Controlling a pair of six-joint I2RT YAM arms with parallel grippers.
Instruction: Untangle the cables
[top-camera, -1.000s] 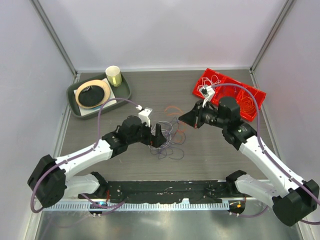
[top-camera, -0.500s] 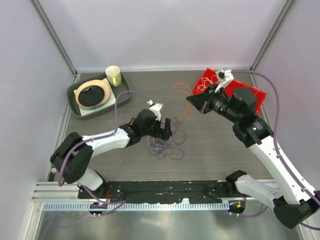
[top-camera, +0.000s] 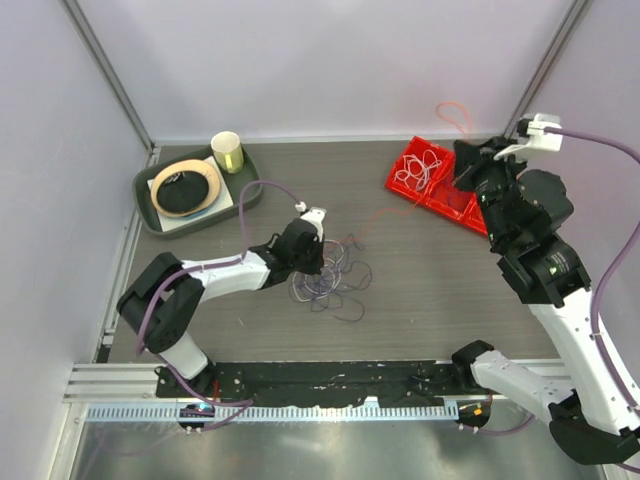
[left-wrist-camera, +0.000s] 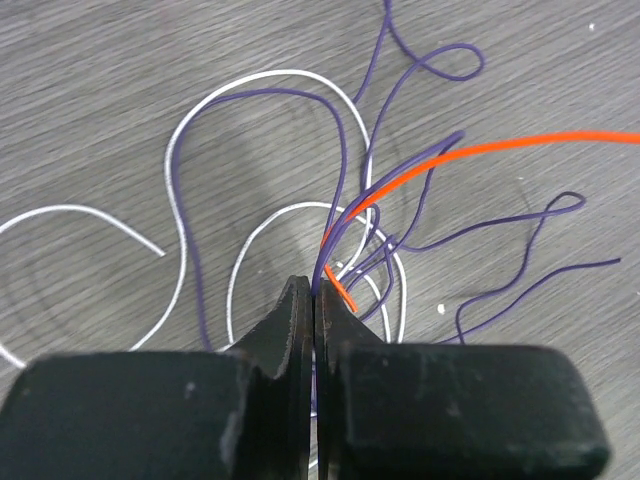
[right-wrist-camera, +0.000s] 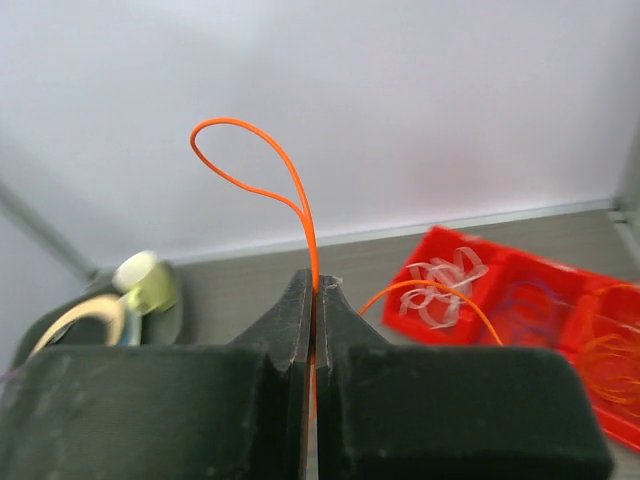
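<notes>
The cables lie as a loose purple and white tangle on the table's middle. My left gripper rests at the tangle's left side, shut on a purple cable that rises from between its tips. White loops lie beside it. An orange cable runs out of the tangle to the right. My right gripper is raised at the back right over the red bin, shut on that orange cable, which loops above its tips.
A red bin at the back right holds white and orange coils. A green tray at the back left carries a plate with a dark roll, plus a pale cup. Walls enclose the table on three sides.
My left gripper has moved onto the tangle and shut on a purple cable. My right arm has swung up and back to the right, drawing the orange cable out of the tangle.
</notes>
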